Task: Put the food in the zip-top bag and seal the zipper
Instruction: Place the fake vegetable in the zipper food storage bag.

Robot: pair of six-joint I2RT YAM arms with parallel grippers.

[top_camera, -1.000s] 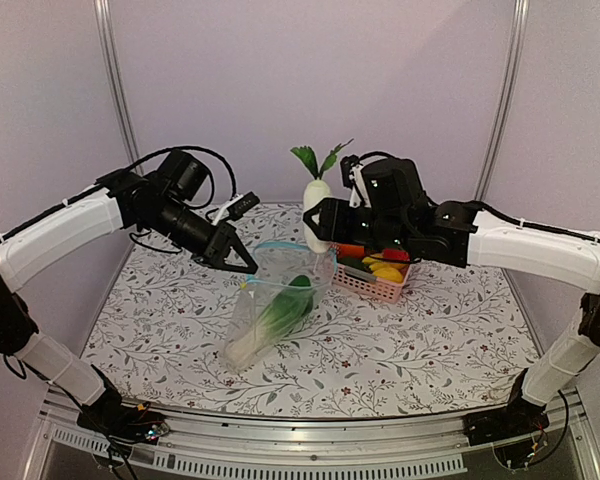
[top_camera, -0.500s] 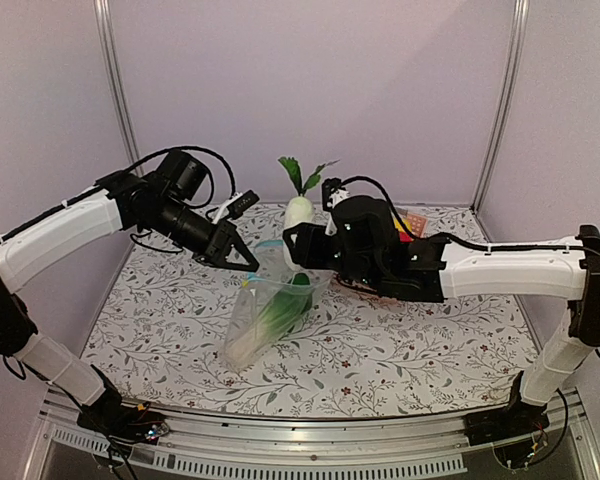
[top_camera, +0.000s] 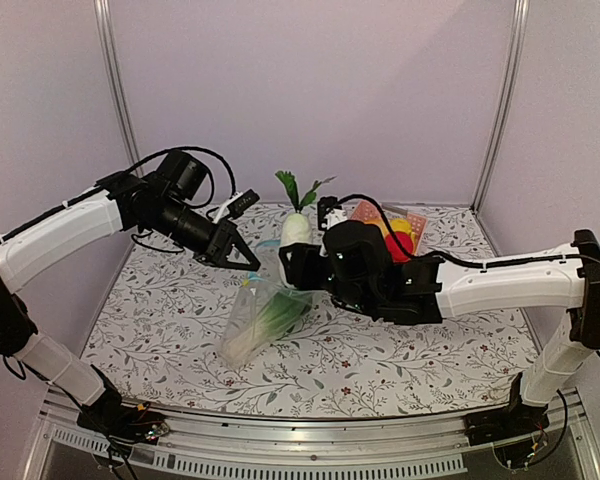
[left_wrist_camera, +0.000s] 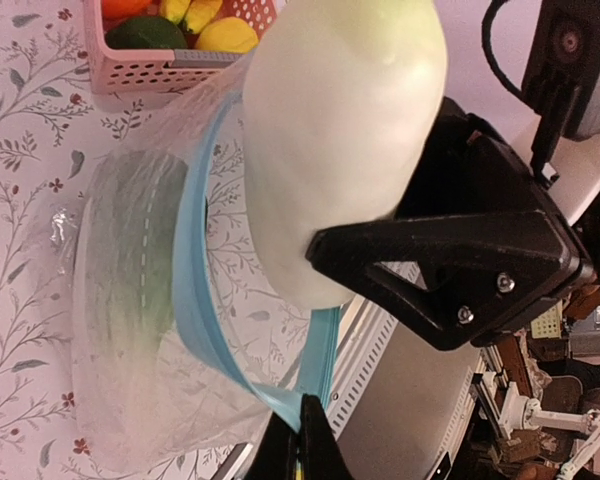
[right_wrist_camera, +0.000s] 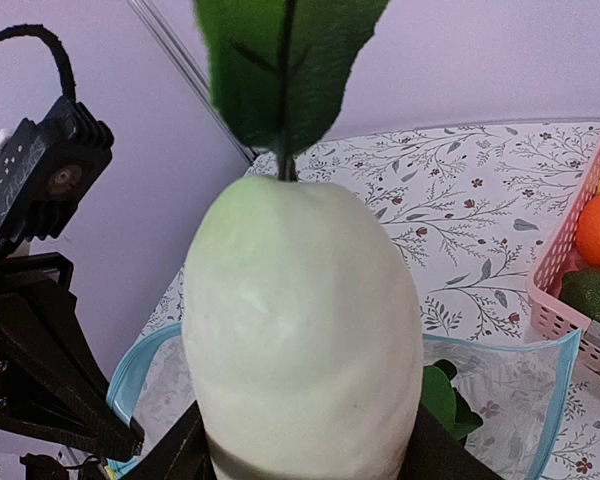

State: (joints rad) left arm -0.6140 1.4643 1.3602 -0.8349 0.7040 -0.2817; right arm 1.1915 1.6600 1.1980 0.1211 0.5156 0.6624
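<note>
The clear zip-top bag [top_camera: 252, 322] lies on the table with a bok choy [top_camera: 276, 320] inside. My left gripper [top_camera: 250, 266] is shut on the light-blue zipper [left_wrist_camera: 195, 285] and holds the bag's mouth up and open; its tips show in the left wrist view [left_wrist_camera: 302, 440]. My right gripper [top_camera: 294, 264] is shut on a white radish-like toy vegetable [top_camera: 296, 229] with green leaves [right_wrist_camera: 280, 70], upright just above the open mouth. The vegetable fills the right wrist view [right_wrist_camera: 300, 330], with the zipper [right_wrist_camera: 130, 368] and a bok choy leaf [right_wrist_camera: 442, 395] below it.
The pink slatted basket [top_camera: 412, 220] stands at the back right behind my right arm, with red, yellow and orange toy food in it. It also shows in the left wrist view [left_wrist_camera: 170, 66] and the right wrist view [right_wrist_camera: 565, 290]. Purple walls enclose the table.
My right arm has carried the white vegetable left from beside the basket to above the bag's mouth, and lower. My left gripper has kept its hold on the zipper.
</note>
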